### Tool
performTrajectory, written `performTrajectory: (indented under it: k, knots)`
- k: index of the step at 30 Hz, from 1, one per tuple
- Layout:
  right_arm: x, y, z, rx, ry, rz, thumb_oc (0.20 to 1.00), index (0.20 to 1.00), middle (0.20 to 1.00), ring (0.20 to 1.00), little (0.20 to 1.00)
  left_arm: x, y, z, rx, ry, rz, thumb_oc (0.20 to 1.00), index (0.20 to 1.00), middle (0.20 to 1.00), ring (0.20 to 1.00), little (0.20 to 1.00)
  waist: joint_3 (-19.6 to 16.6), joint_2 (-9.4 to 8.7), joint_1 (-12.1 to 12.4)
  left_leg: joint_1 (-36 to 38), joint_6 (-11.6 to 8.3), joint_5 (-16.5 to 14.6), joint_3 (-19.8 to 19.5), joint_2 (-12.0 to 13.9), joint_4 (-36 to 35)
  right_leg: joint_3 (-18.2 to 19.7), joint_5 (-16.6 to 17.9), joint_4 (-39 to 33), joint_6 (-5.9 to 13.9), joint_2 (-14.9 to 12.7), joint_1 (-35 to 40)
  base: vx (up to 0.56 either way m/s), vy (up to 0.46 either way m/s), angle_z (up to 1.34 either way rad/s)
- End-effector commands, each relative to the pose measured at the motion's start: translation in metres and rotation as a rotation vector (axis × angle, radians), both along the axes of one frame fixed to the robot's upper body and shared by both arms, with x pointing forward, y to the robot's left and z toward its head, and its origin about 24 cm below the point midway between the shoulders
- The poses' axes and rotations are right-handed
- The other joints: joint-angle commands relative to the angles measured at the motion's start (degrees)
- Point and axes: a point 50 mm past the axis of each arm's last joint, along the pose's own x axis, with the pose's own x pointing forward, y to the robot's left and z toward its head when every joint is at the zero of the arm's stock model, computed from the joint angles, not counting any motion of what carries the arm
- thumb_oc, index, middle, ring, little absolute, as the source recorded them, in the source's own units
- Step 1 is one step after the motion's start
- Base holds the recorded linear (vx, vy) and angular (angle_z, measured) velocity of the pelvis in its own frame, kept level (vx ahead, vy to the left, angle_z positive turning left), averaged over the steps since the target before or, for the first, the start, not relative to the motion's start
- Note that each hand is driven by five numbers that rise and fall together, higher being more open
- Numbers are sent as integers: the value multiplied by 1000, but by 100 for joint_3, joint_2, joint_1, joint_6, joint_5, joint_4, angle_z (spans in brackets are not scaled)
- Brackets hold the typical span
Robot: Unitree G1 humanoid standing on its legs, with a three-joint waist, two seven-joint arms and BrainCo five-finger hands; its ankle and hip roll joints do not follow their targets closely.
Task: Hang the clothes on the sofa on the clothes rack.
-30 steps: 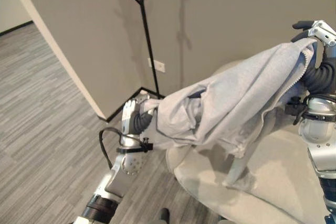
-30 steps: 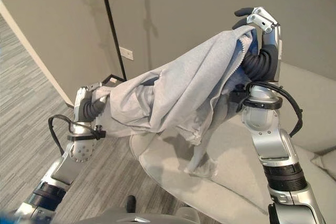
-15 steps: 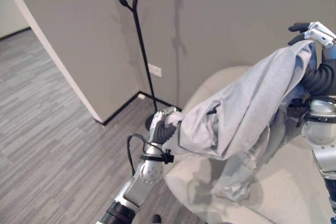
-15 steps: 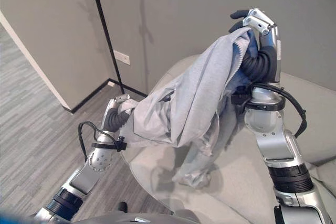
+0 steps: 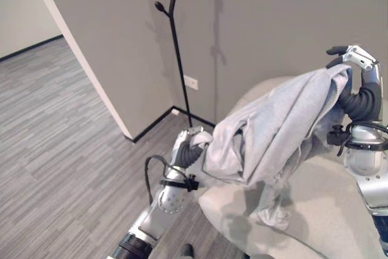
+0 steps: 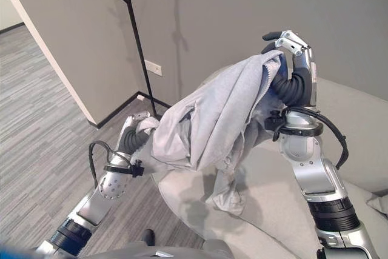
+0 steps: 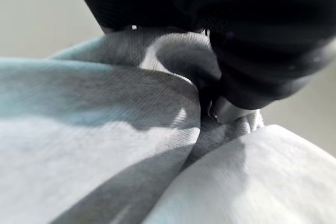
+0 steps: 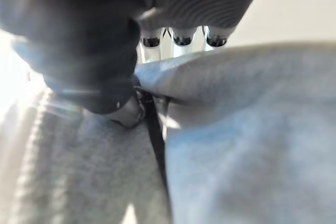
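Observation:
A light grey zip hoodie [image 5: 273, 131] hangs stretched between my two hands above the beige sofa [image 5: 339, 222]. My right hand [image 5: 357, 59] is raised high at the right, fingers open above the zip edge [image 8: 152, 119] of the cloth. Lower at the left, my left hand [image 5: 187, 142] grips the other end, its thumb [image 7: 231, 111] pinching a fold of the hoodie [image 7: 94, 129]. A loose part of the garment dangles down to the sofa seat. The black clothes rack [image 5: 179, 59] stands by the wall behind my left hand, its branch pegs higher than both hands.
A wall corner [image 5: 91, 71] juts out left of the rack, with grey plank floor [image 5: 54, 137] beyond it. A white wall socket [image 5: 191, 82] sits beside the rack's pole. The sofa's rounded edge lies just below the hoodie.
The camera has shifted, so the rack now stands nearer the middle. My left hand has come closer to the right one, and the hoodie hangs more bunched between them.

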Motion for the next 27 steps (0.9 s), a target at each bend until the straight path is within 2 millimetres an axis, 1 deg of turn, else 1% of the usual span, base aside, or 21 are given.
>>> performTrajectory:
  k: [1, 2, 3, 4, 7, 8, 9, 10, 11, 12, 14, 15, 16, 17, 18, 19, 20, 22, 25, 26, 27]
  knots:
    - [-10, -1, 31, 35, -169, 13, 200, 200, 200, 200, 200, 3, -4, 27, -67, -131, -49, 200, 200, 200, 200, 200, -143, -159, 195, -281, -569, 578, -785, 590, -1141, 74, 65, -1022, 46, 248, 1097, 98, 191, -7]
    - [-10, -1, 31, 35, -169, 13, 200, 200, 200, 200, 200, 3, -4, 27, -67, -131, -49, 200, 200, 200, 200, 200, -144, -157, 192, -284, -571, 578, -788, 591, -1141, 72, 64, -1020, 45, 250, 1096, 168, 464, -19]
    - [-5, 2, 29, 33, -151, 24, 200, 200, 200, 200, 200, 4, -7, 29, -83, -138, -56, 200, 200, 200, 200, 200, -170, -107, 240, -398, -714, 563, -1281, 822, -1142, 372, 49, -1087, 169, 100, 1146, 124, 395, -15]
    - [-5, 2, 29, 33, -151, 25, 200, 200, 200, 200, 200, 4, -7, 29, -83, -139, -55, 200, 200, 200, 200, 200, -172, -98, 245, -400, -719, 560, -1279, 835, -1142, 379, 56, -1092, 167, 112, 1142, 192, 644, -20]
    - [-2, 7, 31, 35, -143, 59, 200, 200, 200, 200, 200, 4, -7, 32, -91, -160, -58, 200, 200, 200, 200, 200, -262, 21, 289, -222, -823, 675, -1803, 968, -1059, 776, 77, -1118, 356, -135, 1192, 167, 690, -59]
    - [-4, 2, 18, 61, -70, 49, 200, 200, 200, 200, 200, 3, -16, 18, -55, -93, -102, 200, 200, 200, 200, 200, -401, 47, 172, -35, -786, 402, -1696, 918, -852, 943, 286, -1183, 624, -601, 1264, 188, 848, -85]
    - [-4, 1, 17, 61, -68, 47, 200, 200, 200, 200, 200, 3, -17, 18, -54, -91, -105, 200, 200, 200, 200, 200, -424, 23, 187, -44, -775, 369, -1680, 893, -830, 937, 284, -1217, 628, -633, 1276, 148, 858, -32]
    - [-6, 2, 9, 101, -32, 68, 200, 200, 200, 200, 200, 2, -18, 14, -55, -74, -109, 200, 200, 200, 200, 200, -451, -32, 155, -38, -733, 220, -1548, 792, -638, 943, 438, -1207, 706, -843, 1221, 21, 386, 25]
    - [-3, 4, -2, 159, 19, 89, 200, 200, 200, 200, 200, 2, -16, 12, -50, -64, -100, 200, 200, 200, 200, 200, -441, -86, 139, -29, -689, 124, -1434, 679, -513, 927, 730, -1180, 791, -1022, 1142, -6, 537, 17]
    - [2, 6, -12, 203, 78, 113, 200, 200, 200, 200, 200, 3, -10, 11, -34, -62, -90, 200, 200, 200, 200, 200, -447, -221, 153, -44, -608, 39, -1275, 521, -391, 983, 1122, -1183, 811, -1194, 1004, -31, 480, -42]
    - [4, 12, -26, 292, 152, 196, 200, 200, 200, 200, 200, 0, 5, 10, 7, -57, -59, 200, 200, 200, 200, 200, -437, -319, 229, 10, -428, -75, -1083, 316, -349, 900, 1688, -1065, 724, -1390, 710, -42, 449, -46]
    - [8, 13, -31, 308, 180, 201, 200, 200, 200, 200, 200, -3, 14, 9, 15, -56, -30, 200, 200, 200, 200, 200, -379, -325, 279, 139, -375, -174, -1006, 261, -339, 727, 2038, -999, 651, -1510, 566, -106, 471, -38]
    - [12, 18, -32, 335, 190, 236, 200, 200, 200, 200, 200, -4, 19, 8, 9, -52, -1, 200, 200, 200, 200, 200, -341, -302, 331, 224, -301, -188, -850, 207, -320, 363, 2116, -1049, 607, -1595, 442, -92, 329, -69]
    - [12, 18, -32, 335, 190, 237, 200, 200, 200, 200, 200, -4, 19, 8, 9, -52, -1, 200, 200, 200, 200, 200, -344, -305, 329, 220, -300, -185, -850, 203, -322, 364, 2118, -1051, 608, -1599, 439, -119, 359, -98]
    - [11, 22, -30, 361, 185, 272, 200, 200, 200, 200, 200, -5, 25, 5, 6, -44, 31, 200, 200, 200, 200, 200, -313, -286, 354, 351, -241, -239, -706, 161, -335, -7, 1989, -998, 544, -1513, 380, -101, 370, -97]
    - [10, 25, -30, 357, 191, 303, 200, 200, 200, 200, 200, -7, 30, 1, 20, -27, 54, 200, 200, 200, 200, 200, -306, -302, 379, 426, -157, -217, -622, 60, -389, -173, 1662, -895, 475, -1247, 349, -115, 616, -71]
    - [8, 21, -28, 347, 178, 297, 200, 200, 200, 200, 200, -14, 37, -5, 47, 0, 62, 200, 200, 200, 200, 200, -340, -309, 432, 473, -19, -202, -527, -121, -475, -254, 1028, -798, 390, -666, 431, -103, 530, -77]
    - [7, 17, -28, 345, 176, 289, 200, 200, 200, 200, 200, -18, 41, -7, 49, 28, 64, 200, 200, 200, 200, 200, -351, -373, 511, 559, 63, -112, -426, -364, -566, -270, 600, -616, 286, -75, 572, -44, 368, -53]
    - [4, 7, -35, 354, 200, 254, 200, 200, 200, 200, 200, -17, 34, -15, 0, 87, 45, 200, 200, 200, 200, 200, -363, -536, 516, 762, 143, -62, -468, -749, -655, -15, 236, -410, -58, 813, 713, -4, 219, -14]
    - [4, 7, -35, 353, 201, 254, 200, 200, 200, 200, 200, -17, 34, -15, 0, 87, 44, 200, 200, 200, 200, 200, -354, -535, 526, 778, 143, -63, -465, -749, -661, -11, 229, -406, -59, 813, 723, 24, 133, -4]
    - [2, 4, -37, 356, 204, 237, 200, 200, 200, 200, 200, -16, 30, -17, -10, 98, 25, 200, 200, 200, 200, 200, -336, -556, 489, 864, 156, -57, -469, -805, -699, 37, 256, -348, -99, 940, 640, 18, 56, 9]
